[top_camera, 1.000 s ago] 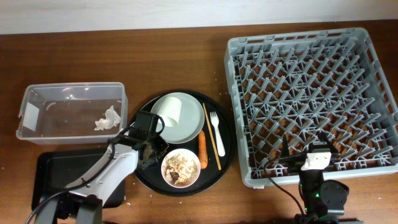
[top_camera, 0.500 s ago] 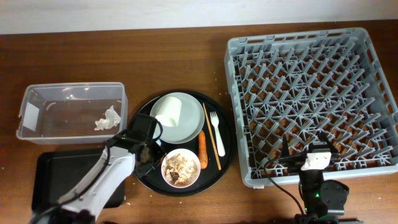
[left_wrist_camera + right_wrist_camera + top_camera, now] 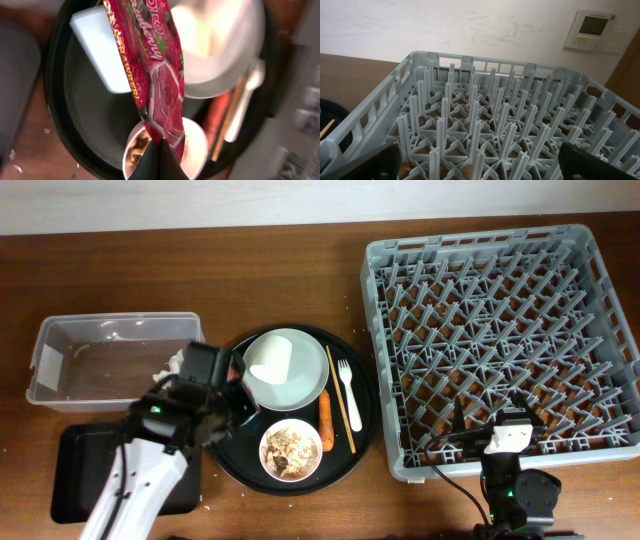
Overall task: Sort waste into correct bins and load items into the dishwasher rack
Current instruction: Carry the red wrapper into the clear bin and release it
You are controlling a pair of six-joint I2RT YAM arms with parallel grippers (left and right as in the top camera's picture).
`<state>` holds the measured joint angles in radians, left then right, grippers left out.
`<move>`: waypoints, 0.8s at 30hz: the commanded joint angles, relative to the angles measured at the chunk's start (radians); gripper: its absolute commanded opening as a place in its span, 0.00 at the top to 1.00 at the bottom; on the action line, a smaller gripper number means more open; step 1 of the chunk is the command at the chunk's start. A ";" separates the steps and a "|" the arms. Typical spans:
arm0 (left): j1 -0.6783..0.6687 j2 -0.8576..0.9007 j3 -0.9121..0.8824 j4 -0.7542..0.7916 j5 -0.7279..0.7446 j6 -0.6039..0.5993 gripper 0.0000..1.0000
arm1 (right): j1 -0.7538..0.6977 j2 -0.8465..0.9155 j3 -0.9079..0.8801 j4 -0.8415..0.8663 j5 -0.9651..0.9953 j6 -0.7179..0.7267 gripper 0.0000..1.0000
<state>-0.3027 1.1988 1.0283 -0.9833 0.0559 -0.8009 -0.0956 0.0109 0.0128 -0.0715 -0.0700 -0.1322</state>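
Observation:
My left gripper (image 3: 161, 146) is shut on the red crinkled wrapper (image 3: 159, 75), which hangs above the white bowl of food scraps (image 3: 197, 145). In the overhead view the left gripper (image 3: 232, 385) is over the left rim of the round black tray (image 3: 366, 402), beside the clear tub (image 3: 110, 330). The wrapper is hidden there. White tissue (image 3: 170, 365) lies in the tub. The grey-green plate (image 3: 305, 385) carries the white cup (image 3: 270, 360) on its side. The bowl (image 3: 291, 448), carrot (image 3: 325, 422), chopsticks (image 3: 342, 395) and fork (image 3: 350, 395) lie on the round tray. My right gripper (image 3: 485, 162) is open over the rack's (image 3: 485, 115) front edge.
The shallow black rectangular tray (image 3: 85, 470) lies at the front left, under my left arm. The dishwasher rack (image 3: 510, 330) fills the right side of the table. A light blue cup lies on the round tray.
My left gripper has risen, with the red wrapper in it. The right arm has not moved.

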 commanded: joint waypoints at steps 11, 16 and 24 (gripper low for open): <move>0.376 0.125 0.176 0.085 -0.218 0.175 0.99 | 0.004 -0.007 -0.007 -0.001 0.002 0.002 0.01; 0.518 0.314 0.176 0.204 -0.217 0.174 0.99 | 0.004 -0.007 -0.007 -0.001 0.002 0.002 0.01; 0.575 0.461 0.176 0.320 -0.203 0.173 0.73 | 0.004 -0.007 -0.007 -0.001 0.002 0.001 0.01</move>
<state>0.2657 1.6566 1.1885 -0.6769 -0.1478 -0.6373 -0.0956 0.0109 0.0128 -0.0711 -0.0700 -0.1314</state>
